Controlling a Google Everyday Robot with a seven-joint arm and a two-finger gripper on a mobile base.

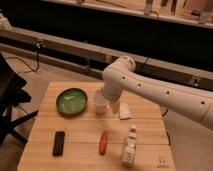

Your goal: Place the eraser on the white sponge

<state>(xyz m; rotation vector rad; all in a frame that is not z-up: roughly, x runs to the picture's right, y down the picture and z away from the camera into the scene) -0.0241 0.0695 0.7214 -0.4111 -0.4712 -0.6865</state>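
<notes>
The black eraser [59, 143] lies flat on the front left of the wooden table [80, 127]. The white sponge [125, 112] lies near the middle right of the table, just behind a bottle. My gripper [114, 105] hangs from the white arm [150, 87] low over the table, between the white cup [100, 103] and the sponge, partly covering the sponge's left edge. It is far from the eraser, up and to the right of it, and it holds nothing that I can see.
A green bowl [72, 101] sits at the back left. A red-orange stick-shaped object [103, 142] lies at the front middle. A small clear bottle [129, 148] stands at the front right. A black chair [10, 100] is left of the table.
</notes>
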